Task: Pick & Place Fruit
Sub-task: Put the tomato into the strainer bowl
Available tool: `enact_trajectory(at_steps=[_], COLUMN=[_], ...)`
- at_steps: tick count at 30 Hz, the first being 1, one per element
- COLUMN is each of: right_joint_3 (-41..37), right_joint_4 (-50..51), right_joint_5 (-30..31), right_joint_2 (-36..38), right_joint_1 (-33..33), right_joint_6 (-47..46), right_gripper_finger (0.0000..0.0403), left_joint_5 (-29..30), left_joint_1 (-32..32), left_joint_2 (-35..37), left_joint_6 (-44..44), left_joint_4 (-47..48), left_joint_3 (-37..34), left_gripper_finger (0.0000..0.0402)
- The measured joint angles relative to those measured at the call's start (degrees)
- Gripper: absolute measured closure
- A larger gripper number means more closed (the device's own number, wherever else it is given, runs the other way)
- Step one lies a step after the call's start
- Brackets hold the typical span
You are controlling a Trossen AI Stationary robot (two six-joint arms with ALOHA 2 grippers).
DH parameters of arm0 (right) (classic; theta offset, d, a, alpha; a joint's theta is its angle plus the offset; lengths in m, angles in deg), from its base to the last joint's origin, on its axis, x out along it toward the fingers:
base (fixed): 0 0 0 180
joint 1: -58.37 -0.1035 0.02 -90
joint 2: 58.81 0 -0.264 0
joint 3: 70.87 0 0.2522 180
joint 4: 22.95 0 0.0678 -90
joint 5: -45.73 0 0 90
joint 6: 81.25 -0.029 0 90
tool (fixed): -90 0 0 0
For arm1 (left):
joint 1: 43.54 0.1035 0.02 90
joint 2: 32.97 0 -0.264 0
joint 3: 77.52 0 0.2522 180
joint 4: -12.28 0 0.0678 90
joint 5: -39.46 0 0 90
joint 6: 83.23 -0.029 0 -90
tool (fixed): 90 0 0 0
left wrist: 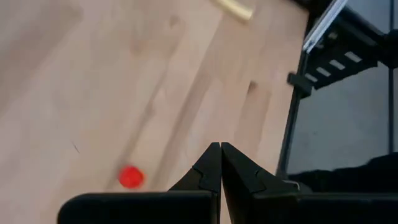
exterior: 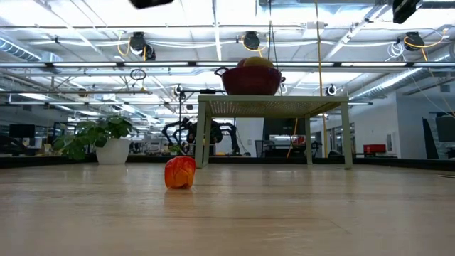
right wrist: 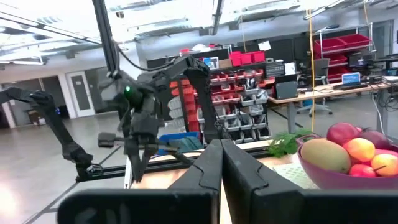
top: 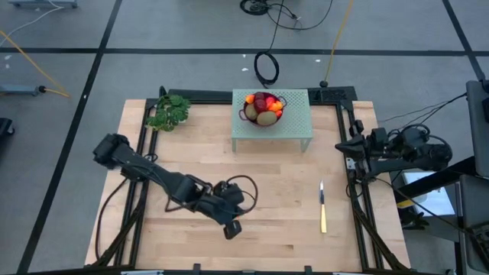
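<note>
My left gripper (top: 232, 228) hangs over the near table, fingers pressed together, empty. One red fruit (exterior: 180, 172) lies loose on the wood, still to be placed. The bowl (top: 263, 111) on the green stand (top: 298, 126) holds the rest. Right gripper (top: 345, 144) waits at the table's right edge, fingers together. I read no labels

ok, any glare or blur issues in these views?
Low view: ceiling lights blow out the background; the orange-red fruit piece on the wooden table is sharp. Left wrist view: small red fruit is soft, tabletop slightly blurred. Right wrist view: dark red bowl of fruit reads clearly.
</note>
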Motion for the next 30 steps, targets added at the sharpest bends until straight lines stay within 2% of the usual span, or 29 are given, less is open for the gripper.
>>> enact_trajectory(at_steps=[9,17,22,26,30], right_joint_3=[-0.52,-0.5,-0.5,-0.5,-0.5], right_joint_4=[0.1,0.09,0.5,0.44,0.44], right_joint_5=[-0.03,-4.48,-4.73,-6.05,-6.43], right_joint_2=[0.2,0.19,0.19,0.19,0.19], right_joint_1=[0.0,0.0,0.0,0.0,0.0], right_joint_6=[0.0,0.07,-0.63,-0.63,-0.85], right_gripper_finger=[0.0403,0.0403,0.0403,0.0403,0.0403], left_joint_5=[-6.01,-5.81,-5.21,-2.52,-1.51], left_joint_1=[0.04,0.11,0.11,0.26,0.52], left_joint_2=[-5.18,-9.08,-9.94,-9.81,-9.81], left_joint_6=[20.6,33.5,38.66,42.05,44.32], left_joint_4=[2.66,2.25,2.47,2.28,2.92], left_joint_3=[0.0,0.0,-0.02,-0.02,-0.02], left_gripper_finger=[0.0392,0.0391,0.0387,0.0352,0.029])
